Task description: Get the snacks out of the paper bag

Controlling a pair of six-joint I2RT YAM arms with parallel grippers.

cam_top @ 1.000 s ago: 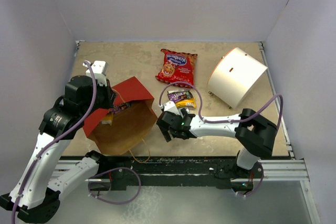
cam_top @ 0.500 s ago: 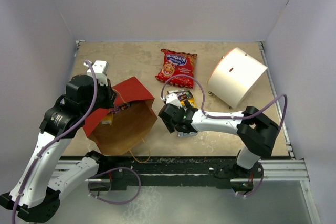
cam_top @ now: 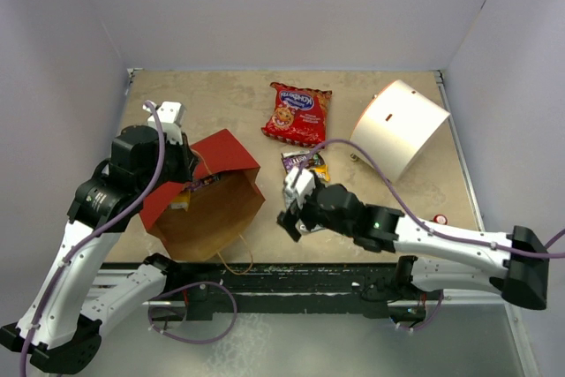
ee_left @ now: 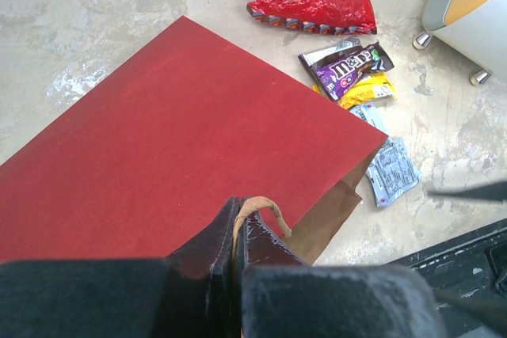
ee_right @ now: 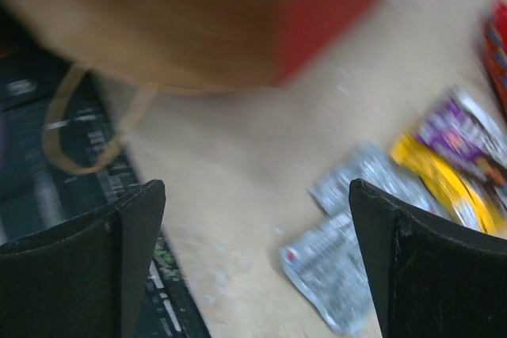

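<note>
Nearest the arm bases, a thin brown loop handle (cam_top: pixel 234 262) of the paper bag (cam_top: pixel 216 214) lies on the table (cam_top: pixel 203 94) by the near edge. The bag sits left of centre, its mouth open toward the near side w/ the brown inside showing and the red outer face (ee_left: pixel 182 132) on top.

R gripper (cam_top: pixel 296 205) hangs well above the table just right of the bag's mouth, jaws spread wide w/ nothing betw. them. Its wrist cam shows two silver foil packs (ee_right: pixel 325 271) flat on the table below it, touching each other and apart from the bag.

L gripper (ee_left: pixel 239 231) is clenched on the bag's other loop handle, at the far-left side. The loop pokes out beside its fingers. Deep inside the bag, sth yellow & sth dark purple show; can't tell what exactly.

Further back, a purple and a yellow candy packet (cam_top: pixel 305 163) lie just beyond the foil packs. Beyond that is the red cookie bag (cam_top: pixel 298 114) w/ blue logo, flat, face up, apart from the rest.

Far right, a white cylinder (cam_top: pixel 399 128) lies on its side.
</note>
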